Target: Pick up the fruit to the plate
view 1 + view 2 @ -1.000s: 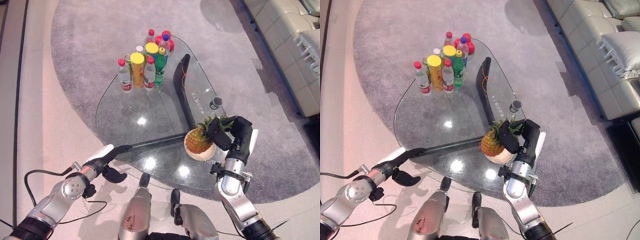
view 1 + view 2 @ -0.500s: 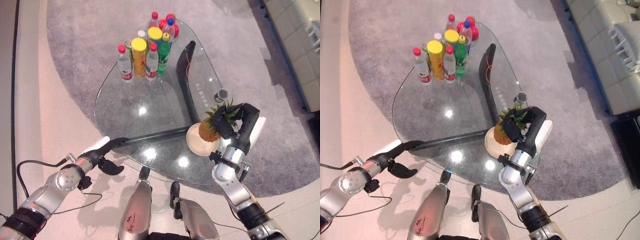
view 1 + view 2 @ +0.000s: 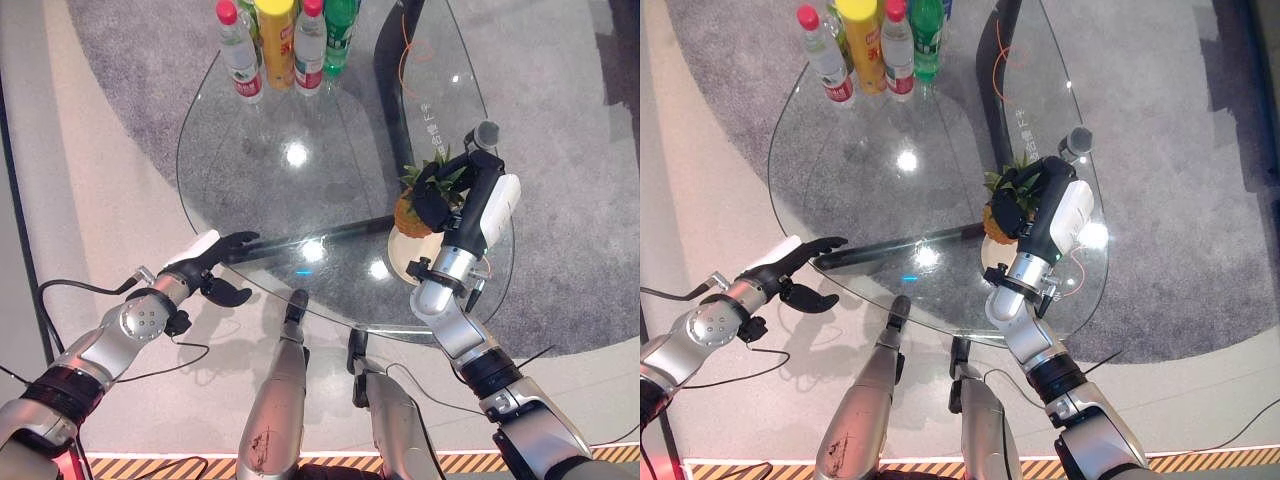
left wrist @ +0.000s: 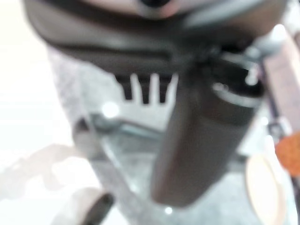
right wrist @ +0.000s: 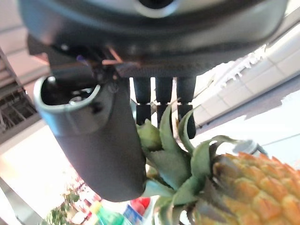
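The small orange pineapple with green spiky leaves (image 3: 418, 212) is held above the round cream plate (image 3: 412, 249), near the right edge of the clear glass surface (image 3: 300, 180). In the right wrist view the pineapple (image 5: 225, 187) is very close, with its leaves between the dark thumb and the row of dark fingers.

The robot's right hand (image 3: 440, 196) is curled around the leafy top of the pineapple. A second ago the pineapple lay more on its side over the plate. Half a second ago it was lifted up a bit. Now it looks closer to upright above the plate, and the hand still holds the leaves. The whole picture has also slid, so the camera moved too, and the table now looks nearer.

This means the fruit looks like it is not yet on the plate. What is left, I think, is for the hand to lower it onto the plate, let go and pull away without tipping the pineapple over. It may wobble, because it is tall and the plate is small.

The robot's left hand (image 3: 222, 262) is by the near edge of the glass, fingers relaxed and holding nothing. A bunch of colourful plastic bottles (image 3: 280, 40) stands at the far side, well apart from the plate.
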Controlling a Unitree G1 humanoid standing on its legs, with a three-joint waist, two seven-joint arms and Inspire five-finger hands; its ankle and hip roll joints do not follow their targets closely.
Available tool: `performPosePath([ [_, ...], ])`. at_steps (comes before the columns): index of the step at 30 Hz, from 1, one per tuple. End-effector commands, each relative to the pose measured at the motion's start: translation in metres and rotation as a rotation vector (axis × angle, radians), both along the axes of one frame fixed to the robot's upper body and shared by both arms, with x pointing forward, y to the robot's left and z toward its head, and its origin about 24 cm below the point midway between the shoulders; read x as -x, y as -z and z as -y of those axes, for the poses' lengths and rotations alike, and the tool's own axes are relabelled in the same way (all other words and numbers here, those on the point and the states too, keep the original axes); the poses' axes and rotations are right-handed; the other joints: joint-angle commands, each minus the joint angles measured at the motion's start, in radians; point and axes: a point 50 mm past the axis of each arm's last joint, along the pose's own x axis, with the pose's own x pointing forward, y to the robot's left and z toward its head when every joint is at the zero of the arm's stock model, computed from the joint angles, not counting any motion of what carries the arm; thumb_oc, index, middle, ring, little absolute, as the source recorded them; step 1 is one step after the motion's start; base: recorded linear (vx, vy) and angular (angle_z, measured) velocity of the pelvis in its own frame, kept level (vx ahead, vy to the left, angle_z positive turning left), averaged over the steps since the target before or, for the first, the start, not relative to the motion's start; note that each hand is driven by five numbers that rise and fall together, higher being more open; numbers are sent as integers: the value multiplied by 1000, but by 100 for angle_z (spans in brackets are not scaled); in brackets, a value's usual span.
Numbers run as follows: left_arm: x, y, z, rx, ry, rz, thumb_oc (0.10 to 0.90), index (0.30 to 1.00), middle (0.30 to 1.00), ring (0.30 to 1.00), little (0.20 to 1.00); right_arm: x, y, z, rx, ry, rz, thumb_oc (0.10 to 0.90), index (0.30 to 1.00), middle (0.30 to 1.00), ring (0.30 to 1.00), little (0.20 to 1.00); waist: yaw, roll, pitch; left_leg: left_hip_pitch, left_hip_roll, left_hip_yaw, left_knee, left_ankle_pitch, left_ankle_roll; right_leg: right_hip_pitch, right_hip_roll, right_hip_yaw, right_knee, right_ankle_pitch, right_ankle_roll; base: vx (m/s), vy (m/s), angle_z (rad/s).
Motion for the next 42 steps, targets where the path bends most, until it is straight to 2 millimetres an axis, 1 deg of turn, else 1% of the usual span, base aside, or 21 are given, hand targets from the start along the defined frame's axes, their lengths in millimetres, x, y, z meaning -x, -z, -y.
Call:
performPosePath([
  [1, -13, -28, 26, 119, 69, 188, 800, 900, 900, 900, 900, 4, -70, 5, 60, 39, 362, 100, 300, 300, 300, 200, -28, 45, -26, 63, -92, 29, 29, -146, 67, -74, 31, -45, -4, 73, 81, -88, 50, 0],
  [3, -16, -30, 32, 129, 70, 211, 800, 900, 900, 900, 900, 1, -74, 7, 73, 41, 362, 100, 300, 300, 300, 200, -33, 48, -26, 39, -93, 28, 33, -149, 64, -97, 28, -44, -7, 73, 76, -124, 80, 0],
  [4, -19, -31, 38, 139, 70, 233, 800, 900, 900, 900, 900, -1, -77, 10, 90, 48, 358, 100, 300, 300, 300, 200, -40, 51, -26, 12, -95, 26, 36, -151, 62, -123, 26, -39, -9, 75, 72, -104, 78, 1],
  [6, -21, -31, 43, 148, 72, 253, 800, 900, 900, 900, 900, -3, -78, 14, 101, 57, 360, 100, 300, 300, 300, 200, -46, 55, -26, -7, -97, 26, 38, -153, 62, -143, 24, -36, -10, 75, 68, -90, 72, 2],
  [10, -23, -35, 50, 162, 70, 283, 800, 900, 900, 900, 900, -2, -82, 21, 101, 75, 382, 100, 300, 300, 300, 200, -57, 61, -26, -46, -99, 28, 52, -160, 63, -180, 19, -29, -7, 75, 65, -69, 50, -1],
  [14, -20, -37, 57, 180, 67, 311, 800, 900, 900, 900, 900, 6, -88, 27, 100, 80, 433, 100, 300, 300, 300, 200, -74, 64, -26, -77, -104, 31, 64, -166, 68, -209, 20, -17, -6, 74, 60, -43, 36, -3],
  [21, -12, -30, 64, 195, 63, 324, 800, 900, 900, 900, 900, 22, -96, 35, 125, 71, 503, 100, 300, 300, 300, 200, -94, 68, -26, -87, -104, 46, 78, -172, 74, -221, 17, 0, -1, 74, 56, -26, 16, -7],
  [30, -6, -22, 69, 205, 61, 320, 800, 900, 900, 900, 900, 36, -99, 35, 141, 27, 545, 100, 300, 300, 300, 200, -111, 74, -26, -85, -102, 61, 87, -169, 75, -223, 12, 8, 4, 79, 51, -11, -3, -5],
  [42, -4, -11, 80, 228, 67, 315, 800, 900, 900, 900, 900, 46, -93, 25, 186, -74, 522, 100, 300, 300, 300, 200, -126, 84, -26, -82, -102, 80, 83, -147, 72, -229, 5, 0, 13, 86, 43, -7, 3, -4],
])
